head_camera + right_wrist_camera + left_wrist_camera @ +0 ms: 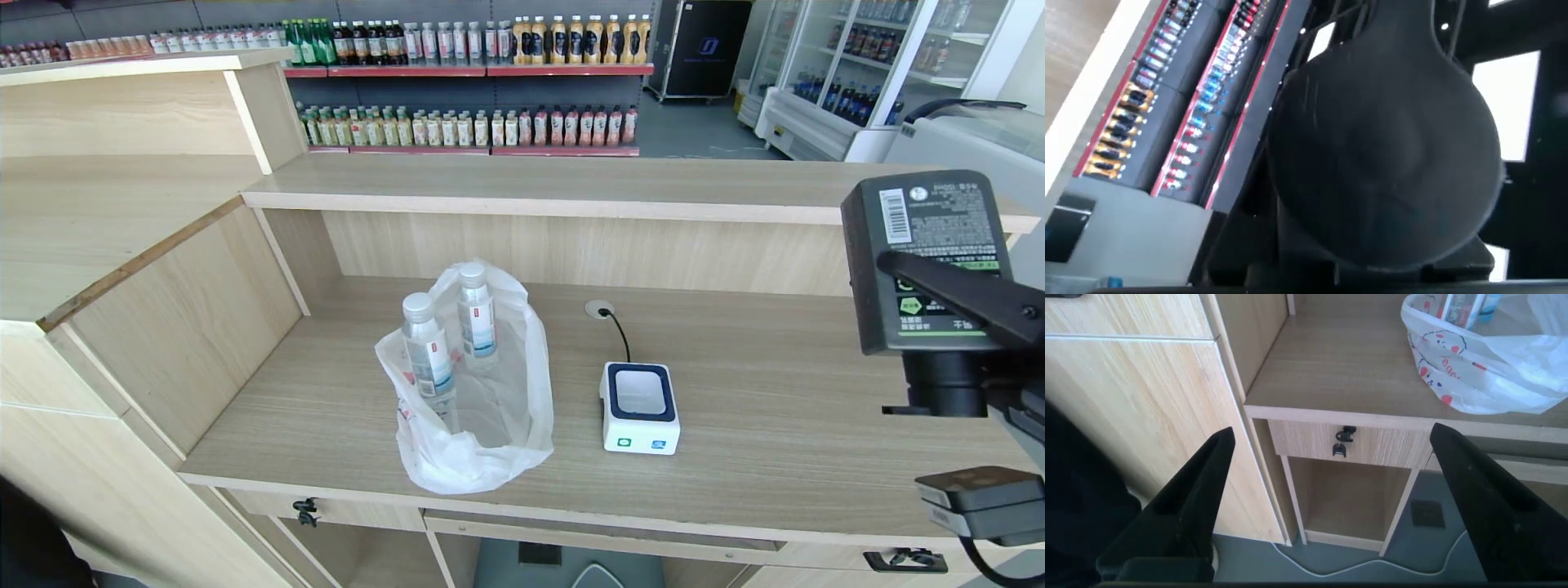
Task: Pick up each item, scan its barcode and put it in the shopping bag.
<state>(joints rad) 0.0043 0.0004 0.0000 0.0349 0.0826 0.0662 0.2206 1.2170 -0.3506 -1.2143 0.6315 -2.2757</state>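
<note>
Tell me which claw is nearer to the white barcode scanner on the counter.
Probably right. The right claw, holding a dark container, is high, to the barcode scanner's right. The left claw is open, low in front of the counter's left end, short of the shopping bag.

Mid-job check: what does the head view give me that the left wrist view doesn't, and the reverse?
Head view adds: the scanner on the counter beside the shopping bag, its cable, and the right claw shut on a dark labelled container over the counter's right side.
Left wrist view adds: the left claw, open and empty, low and facing the drawer, and a floor cable.
Both: the shopping bag with bottles inside, the counter, and the key in the drawer lock.
</note>
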